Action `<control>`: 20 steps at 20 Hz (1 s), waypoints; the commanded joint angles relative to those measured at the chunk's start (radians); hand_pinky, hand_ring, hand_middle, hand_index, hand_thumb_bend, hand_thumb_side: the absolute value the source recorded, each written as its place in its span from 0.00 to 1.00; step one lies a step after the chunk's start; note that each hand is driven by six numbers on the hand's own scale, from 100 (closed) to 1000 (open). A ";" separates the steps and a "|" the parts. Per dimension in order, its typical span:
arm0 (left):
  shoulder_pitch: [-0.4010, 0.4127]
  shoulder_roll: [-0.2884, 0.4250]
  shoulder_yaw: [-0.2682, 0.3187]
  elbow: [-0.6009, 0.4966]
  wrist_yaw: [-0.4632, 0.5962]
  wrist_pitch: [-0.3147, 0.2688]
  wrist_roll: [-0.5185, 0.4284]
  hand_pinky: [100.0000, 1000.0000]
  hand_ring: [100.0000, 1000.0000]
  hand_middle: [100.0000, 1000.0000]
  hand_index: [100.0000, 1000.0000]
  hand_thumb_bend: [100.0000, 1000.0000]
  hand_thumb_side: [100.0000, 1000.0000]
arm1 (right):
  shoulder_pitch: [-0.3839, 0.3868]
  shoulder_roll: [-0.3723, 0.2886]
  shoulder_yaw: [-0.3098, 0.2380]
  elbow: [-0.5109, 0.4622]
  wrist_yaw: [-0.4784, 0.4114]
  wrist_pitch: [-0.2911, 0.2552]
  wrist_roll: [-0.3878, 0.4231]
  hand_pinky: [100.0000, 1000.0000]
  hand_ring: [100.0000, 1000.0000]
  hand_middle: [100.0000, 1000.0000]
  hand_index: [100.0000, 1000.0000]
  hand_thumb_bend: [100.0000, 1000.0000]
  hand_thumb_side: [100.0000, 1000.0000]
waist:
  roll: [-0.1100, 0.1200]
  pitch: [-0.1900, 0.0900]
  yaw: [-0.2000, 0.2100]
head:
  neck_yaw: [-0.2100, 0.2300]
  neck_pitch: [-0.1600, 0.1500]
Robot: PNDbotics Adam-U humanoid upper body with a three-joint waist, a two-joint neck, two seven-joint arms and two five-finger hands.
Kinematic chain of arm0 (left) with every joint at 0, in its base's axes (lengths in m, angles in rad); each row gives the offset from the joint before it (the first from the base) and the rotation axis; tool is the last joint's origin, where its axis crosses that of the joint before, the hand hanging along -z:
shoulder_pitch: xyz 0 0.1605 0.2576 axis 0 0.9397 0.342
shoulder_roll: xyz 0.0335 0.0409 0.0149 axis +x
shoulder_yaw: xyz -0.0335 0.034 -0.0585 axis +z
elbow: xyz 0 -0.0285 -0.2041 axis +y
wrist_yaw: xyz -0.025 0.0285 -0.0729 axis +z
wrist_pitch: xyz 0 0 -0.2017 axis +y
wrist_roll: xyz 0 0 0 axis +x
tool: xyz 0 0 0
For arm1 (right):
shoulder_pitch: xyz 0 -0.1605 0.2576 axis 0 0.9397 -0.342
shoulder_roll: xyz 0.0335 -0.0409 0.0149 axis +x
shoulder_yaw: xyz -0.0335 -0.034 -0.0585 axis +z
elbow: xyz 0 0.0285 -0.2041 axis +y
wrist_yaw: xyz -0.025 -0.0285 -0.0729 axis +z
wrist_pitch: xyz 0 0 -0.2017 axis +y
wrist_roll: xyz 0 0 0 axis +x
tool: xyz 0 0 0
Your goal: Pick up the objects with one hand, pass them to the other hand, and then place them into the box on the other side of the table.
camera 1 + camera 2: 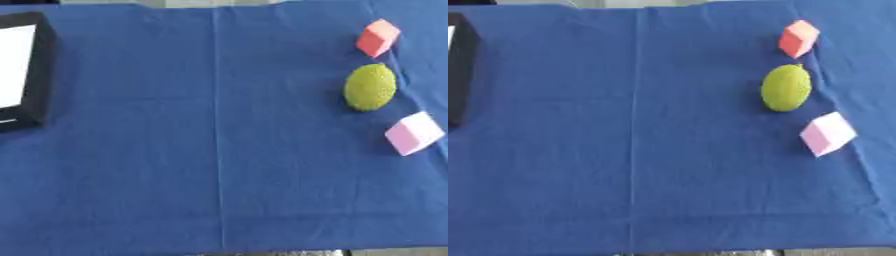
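Three objects lie in a row on the right side of the blue cloth (pixel 219 150). Farthest back is a red block (pixel 377 37). Just in front of it lies a yellow-green, bumpy, oval fruit (pixel 369 87). Nearest of the three is a pink block (pixel 413 133), tilted on the cloth. The box (pixel 38 70), black-walled with a white inside, stands at the far left edge. Neither of my hands shows in either view.
The cloth covers the whole table, with a crease running front to back near the middle. Its front edge (pixel 262 251) shows along the bottom, with grey floor beyond.
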 commanded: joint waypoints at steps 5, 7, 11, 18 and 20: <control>-0.007 0.050 -0.002 -0.017 -0.014 0.005 -0.003 0.85 0.82 0.80 0.86 0.38 0.72 | 0.115 -0.158 -0.023 -0.204 0.115 0.026 0.119 0.88 0.83 0.81 0.85 0.51 0.35 | -0.004 -0.024 -0.010 | -0.004 -0.005; -0.004 0.055 -0.001 -0.017 -0.015 0.006 -0.002 0.85 0.82 0.80 0.86 0.38 0.72 | 0.151 -0.179 -0.040 -0.245 0.134 0.039 0.155 0.88 0.83 0.82 0.85 0.52 0.34 | -0.005 -0.025 -0.014 | -0.002 -0.005; 0.000 0.062 -0.002 -0.019 -0.018 0.008 -0.002 0.85 0.83 0.80 0.86 0.38 0.72 | 0.205 -0.215 -0.067 -0.293 0.172 0.043 0.229 0.89 0.84 0.83 0.86 0.54 0.32 | -0.008 -0.028 -0.023 | 0.002 -0.006; 0.007 0.071 -0.002 -0.019 -0.020 0.009 -0.001 0.85 0.83 0.80 0.86 0.38 0.72 | 0.268 -0.260 -0.092 -0.372 0.267 0.020 0.344 0.91 0.86 0.85 0.87 0.56 0.28 | -0.010 -0.032 -0.038 | 0.003 -0.001; 0.008 0.073 -0.002 -0.019 -0.020 0.009 -0.001 0.85 0.83 0.80 0.86 0.37 0.72 | 0.283 -0.268 -0.093 -0.394 0.296 0.014 0.375 0.91 0.86 0.86 0.87 0.56 0.26 | -0.010 -0.033 -0.042 | 0.004 0.000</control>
